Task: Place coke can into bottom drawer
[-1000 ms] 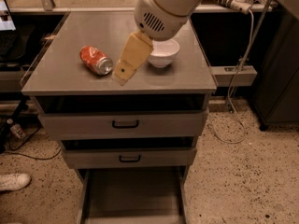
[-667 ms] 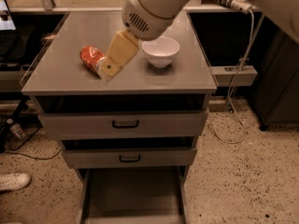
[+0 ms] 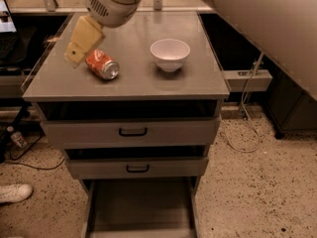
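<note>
The coke can [image 3: 102, 64], red-orange with a silver end, lies on its side on the left part of the grey cabinet top [image 3: 198, 83]. My gripper [image 3: 75, 55], with tan finger covers, hangs just left of the can and above its left end, close to it. The bottom drawer [image 3: 141, 207] is pulled open at the foot of the cabinet, showing a flat grey floor with nothing in it.
A white bowl [image 3: 170, 54] stands on the cabinet top right of the can. Two shallower drawers with black handles [image 3: 132, 131] sit above the bottom drawer, both slightly ajar. A white shoe [image 3: 15, 192] and cables lie on the speckled floor at left.
My gripper has swung left across the cabinet top, from beside the bowl to the left side of the can. The can has not moved on the top.
</note>
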`<state>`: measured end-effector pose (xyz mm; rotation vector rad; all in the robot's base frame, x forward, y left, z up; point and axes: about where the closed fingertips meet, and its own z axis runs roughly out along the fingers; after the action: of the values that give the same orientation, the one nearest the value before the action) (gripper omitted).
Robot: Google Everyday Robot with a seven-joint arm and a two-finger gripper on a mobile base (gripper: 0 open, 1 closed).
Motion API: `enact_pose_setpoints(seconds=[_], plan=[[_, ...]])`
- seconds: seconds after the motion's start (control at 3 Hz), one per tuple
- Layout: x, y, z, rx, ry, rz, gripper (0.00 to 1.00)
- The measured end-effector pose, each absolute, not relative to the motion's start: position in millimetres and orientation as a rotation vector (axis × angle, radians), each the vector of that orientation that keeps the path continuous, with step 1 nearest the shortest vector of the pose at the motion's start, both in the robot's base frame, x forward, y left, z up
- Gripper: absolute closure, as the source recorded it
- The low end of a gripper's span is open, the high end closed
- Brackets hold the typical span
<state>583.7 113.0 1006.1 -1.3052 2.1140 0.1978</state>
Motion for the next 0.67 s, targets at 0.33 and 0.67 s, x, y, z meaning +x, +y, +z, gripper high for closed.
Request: enact_pose_setpoints(seconds=[0.33, 0.67], plan=[[583, 119, 1009, -1.311, 2.104, 0.205, 0.0], [594, 138, 992, -1.29, 2.132, 0.243, 0.0]])
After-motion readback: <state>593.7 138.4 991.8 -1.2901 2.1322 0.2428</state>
